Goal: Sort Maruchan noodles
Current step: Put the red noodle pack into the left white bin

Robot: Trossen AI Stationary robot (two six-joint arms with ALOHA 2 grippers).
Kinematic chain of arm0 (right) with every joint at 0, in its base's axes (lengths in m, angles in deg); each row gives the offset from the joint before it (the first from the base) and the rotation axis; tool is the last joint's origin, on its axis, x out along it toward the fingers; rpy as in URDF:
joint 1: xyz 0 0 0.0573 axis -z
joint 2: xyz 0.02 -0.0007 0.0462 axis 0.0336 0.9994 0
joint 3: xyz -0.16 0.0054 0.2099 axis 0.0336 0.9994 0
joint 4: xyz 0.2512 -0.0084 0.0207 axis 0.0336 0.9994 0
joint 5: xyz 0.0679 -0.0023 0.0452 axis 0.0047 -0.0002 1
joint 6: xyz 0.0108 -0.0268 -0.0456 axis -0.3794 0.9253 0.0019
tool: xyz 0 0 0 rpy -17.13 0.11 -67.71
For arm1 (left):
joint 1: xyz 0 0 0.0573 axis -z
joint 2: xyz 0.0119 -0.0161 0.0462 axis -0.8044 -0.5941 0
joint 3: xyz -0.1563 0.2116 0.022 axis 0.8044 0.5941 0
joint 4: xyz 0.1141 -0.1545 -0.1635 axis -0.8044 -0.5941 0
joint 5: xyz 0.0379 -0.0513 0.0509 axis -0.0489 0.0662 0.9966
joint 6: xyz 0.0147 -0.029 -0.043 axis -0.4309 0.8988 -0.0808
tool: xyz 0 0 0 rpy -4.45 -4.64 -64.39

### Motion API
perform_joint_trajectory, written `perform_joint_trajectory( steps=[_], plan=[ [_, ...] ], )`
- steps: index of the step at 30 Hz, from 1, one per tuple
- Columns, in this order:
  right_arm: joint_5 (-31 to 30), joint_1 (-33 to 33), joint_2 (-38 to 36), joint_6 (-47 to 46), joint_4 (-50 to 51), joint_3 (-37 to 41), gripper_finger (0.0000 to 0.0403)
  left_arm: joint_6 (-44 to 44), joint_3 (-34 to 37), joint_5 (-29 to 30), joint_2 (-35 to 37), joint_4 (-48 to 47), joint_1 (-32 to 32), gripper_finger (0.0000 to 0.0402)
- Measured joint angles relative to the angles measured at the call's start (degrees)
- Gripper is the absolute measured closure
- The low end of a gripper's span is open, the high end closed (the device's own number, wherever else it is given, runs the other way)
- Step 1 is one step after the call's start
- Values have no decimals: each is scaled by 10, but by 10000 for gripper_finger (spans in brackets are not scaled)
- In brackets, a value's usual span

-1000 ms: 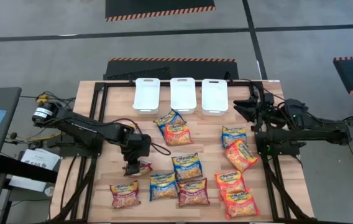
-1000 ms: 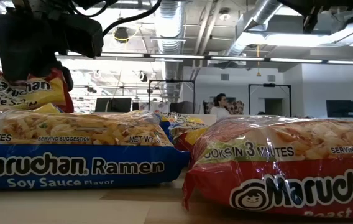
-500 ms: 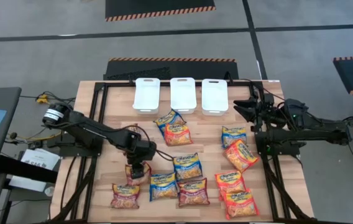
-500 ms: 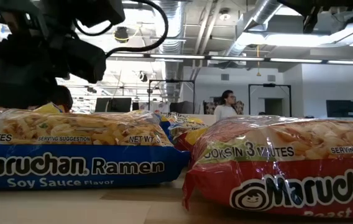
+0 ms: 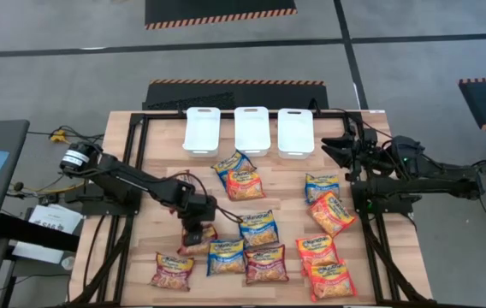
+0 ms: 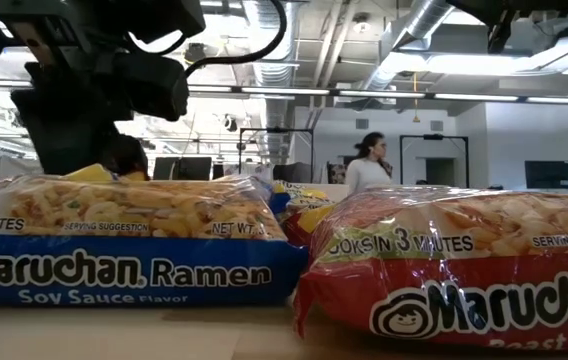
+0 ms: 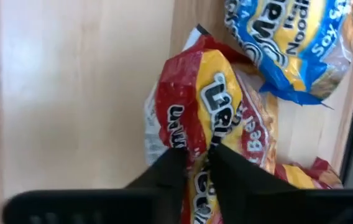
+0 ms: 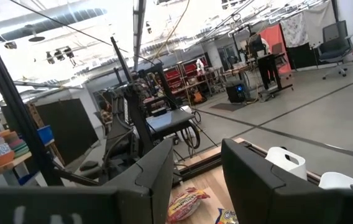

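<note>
Several Maruchan noodle packets lie flat over the table's middle and near half: blue (image 5: 257, 227), orange (image 5: 330, 212) and maroon (image 5: 266, 263). My left gripper (image 5: 196, 231) points steeply down near the front left, shut on a maroon packet (image 7: 207, 106) that lies on the wood next to a blue packet (image 7: 294, 43). In the low view the left gripper (image 6: 74, 130) stands behind a blue packet (image 6: 124, 250). My right gripper (image 8: 195, 168) waits open, raised at the table's far right (image 5: 335, 147). My left gripper pinches a bunched ridge of the maroon packet's wrapper (image 7: 196, 138) between its two fingers (image 7: 170, 165), which stand almost together. The fingers come from above, slanting down. The packet lies on the table, its wrapper crumpled up toward the fingers.
Three white bins (image 5: 201, 130), (image 5: 251, 128), (image 5: 295, 131) stand in a row at the far edge. Another maroon packet (image 5: 172, 271) lies at the near left corner. Black frame rails (image 5: 132, 197) run along both sides of the table. A person (image 6: 369, 165) walks far behind.
My left gripper has gone down and toward the table's right and near edges. The maroon packet, which stood up above the blue packet in the low view, has dropped out of sight behind it and now lies on the table, slightly farther right.
</note>
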Motion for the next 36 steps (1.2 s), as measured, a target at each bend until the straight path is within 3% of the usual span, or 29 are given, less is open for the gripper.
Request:
perform_joint_trajectory(
  steps=[2,10,24,30,36],
  plan=[
    [0,0,0,0,0,0,241,0,0,2,0,0,0,392],
    [0,0,0,0,0,0,241,-14,2,8,12,-25,-2,401],
    [-37,0,0,0,0,0,241,-33,-3,133,192,-82,-15,401],
    [-70,0,0,0,1,0,241,-85,-3,195,258,-80,-78,401],
    [-85,0,0,0,1,0,241,-195,-3,232,288,-78,-173,401]
  ],
)
